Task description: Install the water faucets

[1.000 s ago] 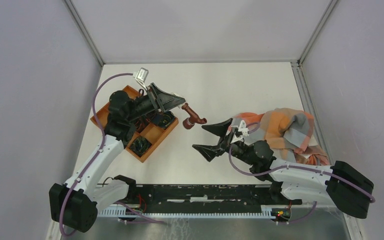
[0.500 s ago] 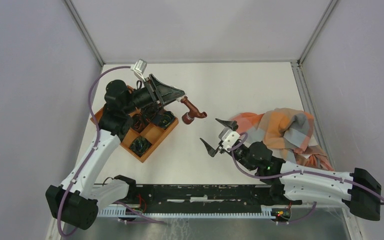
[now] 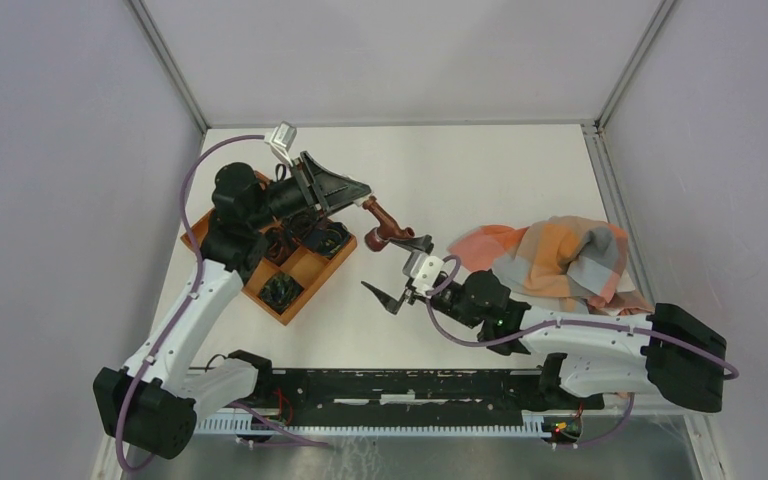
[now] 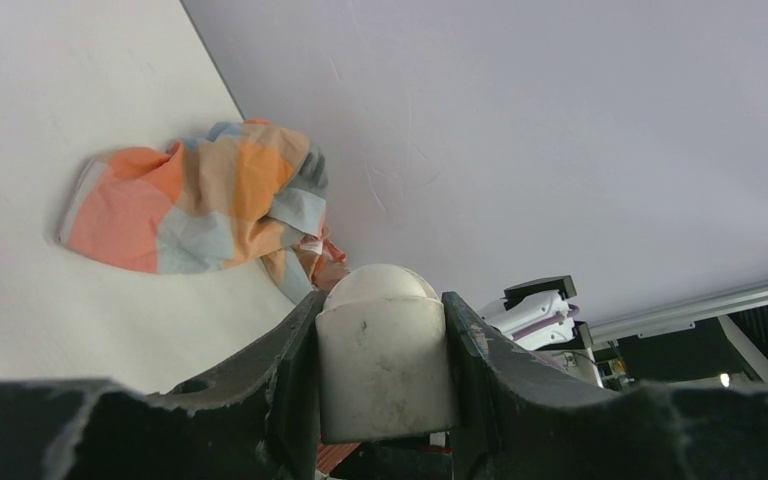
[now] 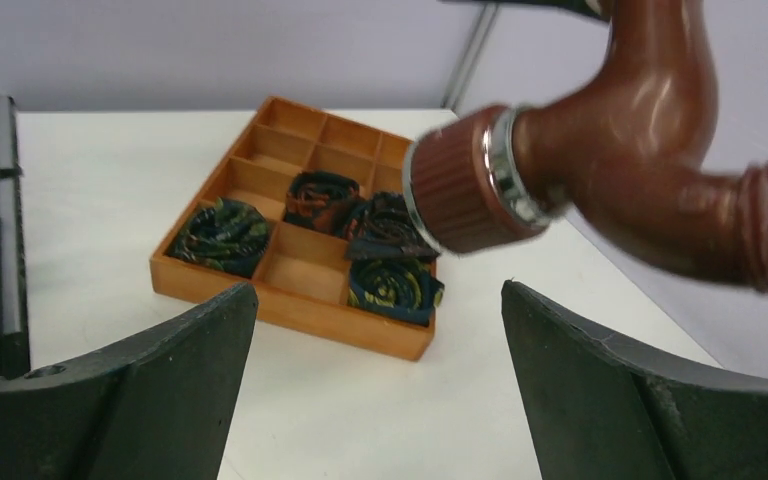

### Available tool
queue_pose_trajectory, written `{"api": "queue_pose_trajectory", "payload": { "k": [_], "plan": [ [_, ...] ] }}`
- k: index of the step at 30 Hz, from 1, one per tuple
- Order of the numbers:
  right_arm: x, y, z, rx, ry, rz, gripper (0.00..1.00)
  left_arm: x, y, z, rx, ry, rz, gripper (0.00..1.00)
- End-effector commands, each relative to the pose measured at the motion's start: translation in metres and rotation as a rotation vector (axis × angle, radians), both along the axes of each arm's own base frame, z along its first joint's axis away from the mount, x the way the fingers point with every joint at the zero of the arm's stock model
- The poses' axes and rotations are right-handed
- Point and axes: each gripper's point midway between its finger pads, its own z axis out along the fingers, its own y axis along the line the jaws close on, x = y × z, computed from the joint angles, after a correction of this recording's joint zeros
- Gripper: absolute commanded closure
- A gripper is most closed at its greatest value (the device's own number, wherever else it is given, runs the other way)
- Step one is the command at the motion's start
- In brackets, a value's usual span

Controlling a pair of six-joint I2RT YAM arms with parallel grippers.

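Observation:
The water faucet [image 3: 387,227], a small reddish-brown bent tap, hangs in the air above the table's middle. My left gripper [image 3: 358,192] is shut on its pale end fitting [image 4: 385,350], which fills the gap between the fingers in the left wrist view. My right gripper [image 3: 400,270] is open and empty just below and in front of the tap; one finger [image 3: 416,243] is close to the tap's lower end. In the right wrist view the tap [image 5: 620,150] shows close, upper right, with a ribbed cap and silvery ring, above my open gripper [image 5: 380,380].
An orange-brown compartment tray [image 3: 308,272] with several dark rolled items stands at the left, under my left arm; it also shows in the right wrist view [image 5: 290,305]. A crumpled orange, grey and white checked cloth [image 3: 550,255] lies at the right, also in the left wrist view [image 4: 200,200].
My right gripper has moved left, away from the cloth and up to the tap, staying open. My left gripper lifted the tap a little and then held it nearly still.

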Motion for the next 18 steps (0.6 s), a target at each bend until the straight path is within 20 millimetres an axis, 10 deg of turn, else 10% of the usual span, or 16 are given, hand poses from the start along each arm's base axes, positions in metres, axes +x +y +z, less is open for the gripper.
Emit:
{"api": "queue_pose_trajectory", "payload": {
  "k": [1,13,18],
  "plan": [
    [-0.027,0.018,0.075,0.232,-0.102,0.17,0.02,-0.014,-0.001,0.019,-0.064,-0.049,-0.059,0.98],
    [-0.084,0.003,0.135,0.434,-0.117,0.444,0.02,-0.001,0.0,-0.016,-0.005,-0.024,-0.013,0.98],
    [-0.084,0.033,0.124,0.374,0.11,0.512,0.02,0.0,0.002,-0.017,-0.003,-0.035,0.013,0.98]
  ]
}}
